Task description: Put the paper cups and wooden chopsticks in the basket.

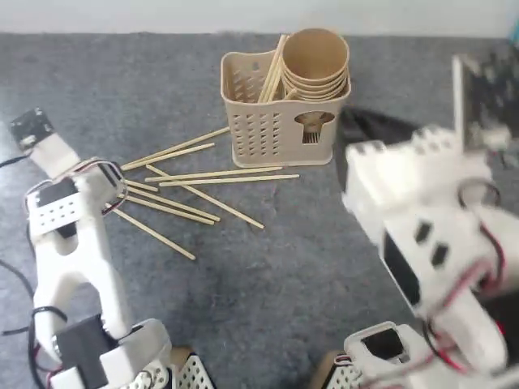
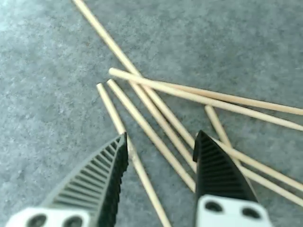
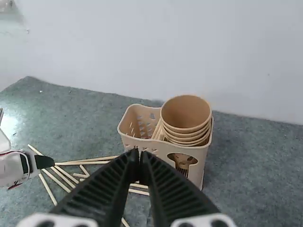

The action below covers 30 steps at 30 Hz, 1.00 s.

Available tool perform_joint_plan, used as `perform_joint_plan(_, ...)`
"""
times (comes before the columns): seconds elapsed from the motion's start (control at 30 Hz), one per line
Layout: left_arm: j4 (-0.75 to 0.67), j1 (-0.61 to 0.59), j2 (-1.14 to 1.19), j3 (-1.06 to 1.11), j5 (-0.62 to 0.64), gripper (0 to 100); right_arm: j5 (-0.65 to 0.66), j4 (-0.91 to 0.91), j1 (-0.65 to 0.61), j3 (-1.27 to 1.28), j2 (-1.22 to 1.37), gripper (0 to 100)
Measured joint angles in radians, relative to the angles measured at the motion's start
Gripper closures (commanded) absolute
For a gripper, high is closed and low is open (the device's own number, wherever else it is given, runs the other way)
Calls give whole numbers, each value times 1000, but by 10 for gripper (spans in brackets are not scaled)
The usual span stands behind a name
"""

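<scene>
- Worktop (image 1: 268, 292), grey and rough, carries everything here
- Basket (image 1: 259, 134) stands upright at the far middle of the worktop, nearer the right arm's side
- Paper cups (image 1: 315, 57) sit nested in one stack in the basket's right compartment, mouths up; judged from this, the cup part of the task is done
- Right end effector (image 3: 139, 153) hangs high and well back from the basket, jaws pressed together on nothing
- Left end effector (image 2: 161, 137) hovers low over the near-left end of the scattered sticks, jaws apart and empty; this arm is plainly the nearer one
- Upright chopsticks (image 1: 273, 73) lean in the basket's left compartment, just beside the cups
- Loose chopsticks (image 1: 227, 180) lie flat, fanned between the left arm and the basket's front, long axes mostly left to right; several sticks run slantwise through the gap between the open jaws, with neighbours touching or crossing them, so closing may catch more than one
</scene>
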Motion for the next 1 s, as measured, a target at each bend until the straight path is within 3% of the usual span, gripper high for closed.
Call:
perform_joint_plan(0.17,0,38,86,-60,127,783,48,0,0,239,-92,992)
perform_joint_plan(0.4,-46,58,382,-204,311,784,66,0,-2,586,-239,989)
perform_joint_plan(0.7,-48,71,637,-468,374,786,123,-75,-2,918,-397,989)
perform_joint_plan(1.0,-5,80,712,-588,417,787,126,-98,-170,1017,-543,987)
